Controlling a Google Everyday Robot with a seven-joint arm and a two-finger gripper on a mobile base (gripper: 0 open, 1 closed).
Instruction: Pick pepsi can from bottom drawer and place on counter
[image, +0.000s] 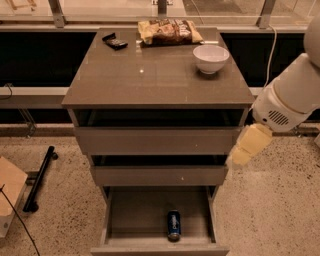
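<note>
The pepsi can, dark blue with a silver rim, sits near the front of the pulled-out bottom drawer. The counter is the glossy grey-brown top of the cabinet. My gripper, a cream piece at the end of the white arm, hangs beside the cabinet's right edge, level with the top drawer. It is above and to the right of the can, well apart from it, and holds nothing that I can see.
On the counter stand a white bowl at the back right, a snack bag at the back and a small black object at the back left. A black bar and a cardboard box lie on the floor at left.
</note>
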